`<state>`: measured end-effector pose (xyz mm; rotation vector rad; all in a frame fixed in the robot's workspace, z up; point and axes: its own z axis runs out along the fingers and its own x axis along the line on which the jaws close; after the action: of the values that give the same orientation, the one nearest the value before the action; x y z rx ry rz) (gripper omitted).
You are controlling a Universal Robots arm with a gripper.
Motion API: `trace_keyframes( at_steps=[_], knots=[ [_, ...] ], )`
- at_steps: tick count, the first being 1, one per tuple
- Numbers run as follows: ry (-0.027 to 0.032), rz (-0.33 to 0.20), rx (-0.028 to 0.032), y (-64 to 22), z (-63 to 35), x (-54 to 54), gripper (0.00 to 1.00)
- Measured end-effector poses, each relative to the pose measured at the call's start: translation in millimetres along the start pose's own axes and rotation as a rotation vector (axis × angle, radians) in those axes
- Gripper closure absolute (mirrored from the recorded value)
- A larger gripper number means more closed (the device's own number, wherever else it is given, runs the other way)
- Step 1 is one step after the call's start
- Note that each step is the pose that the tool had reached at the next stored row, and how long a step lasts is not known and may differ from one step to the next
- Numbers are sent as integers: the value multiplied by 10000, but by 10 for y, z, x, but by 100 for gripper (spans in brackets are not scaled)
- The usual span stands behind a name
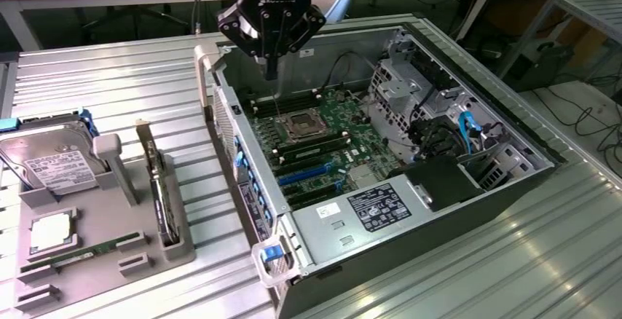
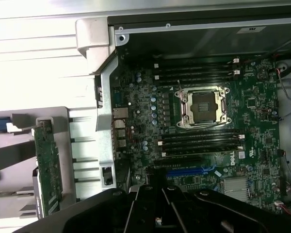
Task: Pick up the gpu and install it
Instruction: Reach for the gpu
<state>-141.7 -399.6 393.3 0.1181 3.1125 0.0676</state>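
Hovering over the motherboard point(image 1: 321, 140) of the open PC case point(image 1: 438, 49), the gripper point(image 1: 271, 71) is being kept fully closed, nothing gripped. The gpu point(image 1: 156, 188) is being held upright on edge in the gray holder point(image 1: 92, 286), well apart, prob. for an easy top grasp.

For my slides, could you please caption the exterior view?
Shut gripper hovers above the open computer case; the gpu stands on edge in its grey holder.

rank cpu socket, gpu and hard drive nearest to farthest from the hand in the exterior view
1. cpu socket, in the open case below the hand
2. gpu, on edge in the grey holder beside the case
3. hard drive, at the exterior view's far left
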Motion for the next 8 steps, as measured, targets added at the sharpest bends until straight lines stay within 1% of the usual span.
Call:
trace_keyframes(
  at_steps=[8],
  knots=[
    [-1, -1, -1, -24, -2, 62, 89]
  ],
)
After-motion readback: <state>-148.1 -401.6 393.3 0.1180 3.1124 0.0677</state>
